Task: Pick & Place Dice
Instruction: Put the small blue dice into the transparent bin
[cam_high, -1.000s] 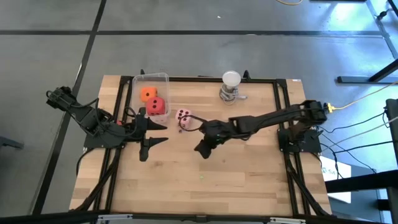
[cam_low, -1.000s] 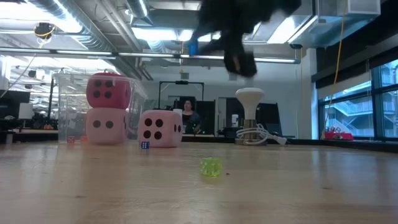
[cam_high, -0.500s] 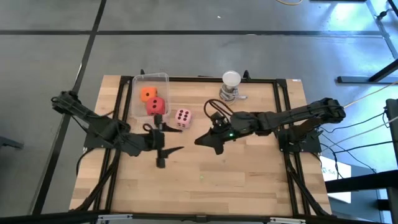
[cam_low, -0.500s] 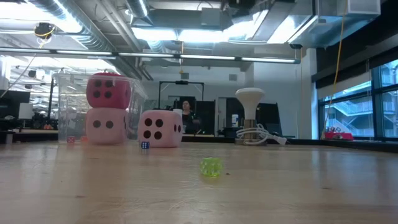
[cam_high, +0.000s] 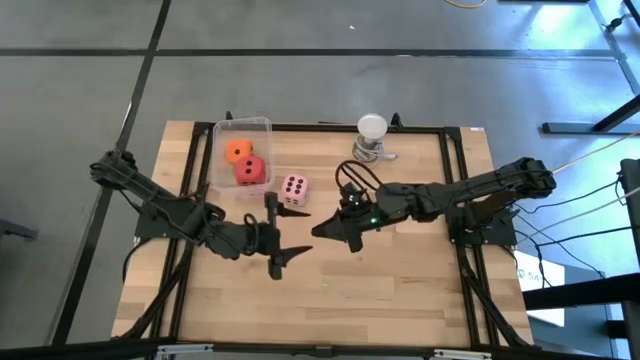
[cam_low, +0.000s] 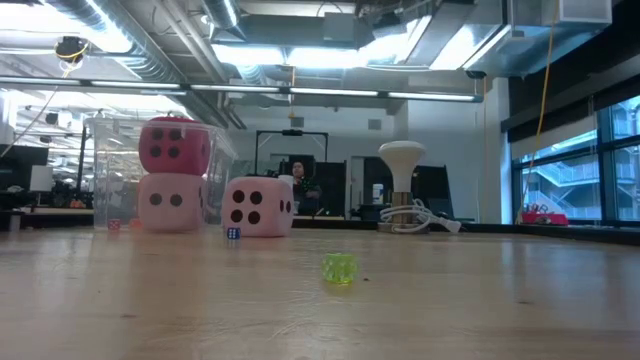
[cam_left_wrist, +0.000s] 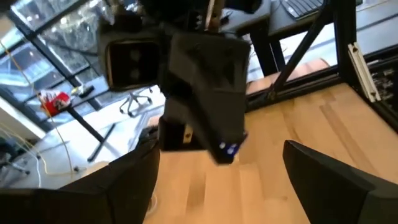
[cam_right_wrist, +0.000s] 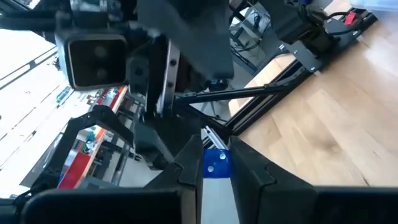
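Observation:
An orange die (cam_high: 237, 151) and a red die (cam_high: 250, 170) lie in a clear bin (cam_high: 243, 124) at the far left. A pink die (cam_high: 294, 187) rests on the table beside the bin. My right gripper (cam_high: 322, 229) hangs over the table's middle, shut on a small blue die (cam_right_wrist: 216, 163). My left gripper (cam_high: 283, 235) stands open just left of it, facing it, with nothing between its fingers (cam_left_wrist: 124, 180). Neither gripper shows in the low view. My right gripper pinches the small blue die between its two fingers, on two opposite faces (cam_right_wrist: 216, 163). In the left wrist view the die (cam_left_wrist: 229, 148) sits at the fingers' free ends. The fingers come about level from the table's right side. The die is lifted clear of the table.
A white round-topped object on a metal base (cam_high: 371, 135) stands at the far edge. A small green die (cam_low: 339, 268), a small blue die (cam_low: 232, 233) and a small red die (cam_low: 114, 225) lie on the wood. A black frame (cam_high: 455, 170) borders the table.
My left gripper has gone toward the table's right and near side, up to my right gripper, rolling about its own line and opening wider. My right gripper has risen out of the low view with the blue die, then held still.

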